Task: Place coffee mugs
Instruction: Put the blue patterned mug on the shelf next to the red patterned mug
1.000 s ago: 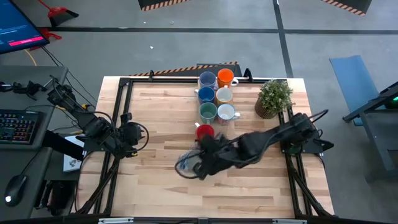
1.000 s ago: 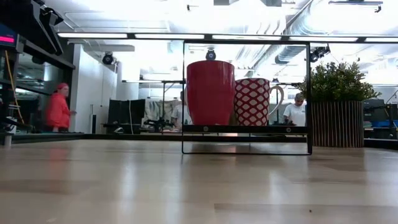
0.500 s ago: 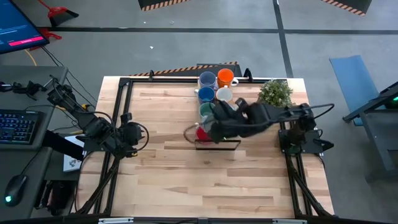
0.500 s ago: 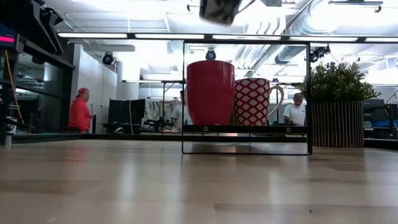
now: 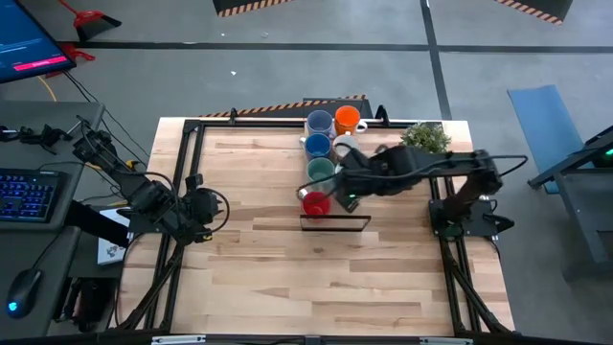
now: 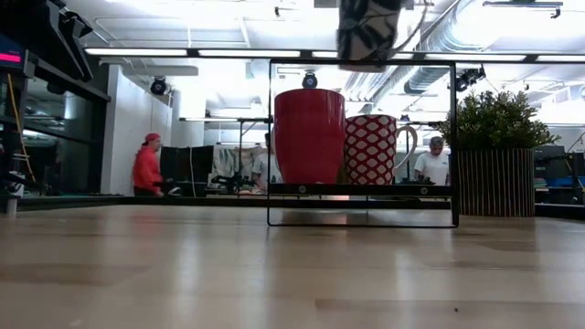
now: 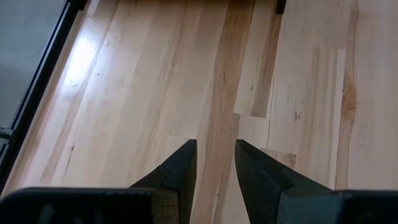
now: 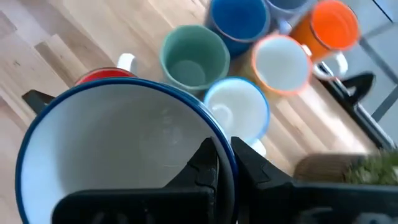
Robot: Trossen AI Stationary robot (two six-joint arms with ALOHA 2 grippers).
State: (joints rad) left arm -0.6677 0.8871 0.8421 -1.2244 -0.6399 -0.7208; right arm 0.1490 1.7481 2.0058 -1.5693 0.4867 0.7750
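The right end effector [image 8: 225, 163] is pinched on the rim of a white mug [image 8: 118, 149] with a blue edge. It holds the mug up over the red mug [image 5: 314, 202], at 3 o'clock from it. The other mugs [image 5: 320, 147] stand in two rows toward 12 o'clock on the surface [image 5: 259, 268]. The left end effector [image 7: 214, 162] waits at 9 o'clock, fingers apart, holding nothing.

Wooden table [image 5: 249, 268] being shown w/ black frame around edge. Potted plant [image 5: 424, 139] being seen at far right of tabletop; also in low view [image 6: 494, 151], slatted pot. Thin black wire frame [image 5: 335, 223] standing on tabletop. Keyboard [image 5: 27, 195] & mouse [image 5: 21, 285] being seen on desk beside table. Person in red top [image 6: 146, 167] being seen in room behind.
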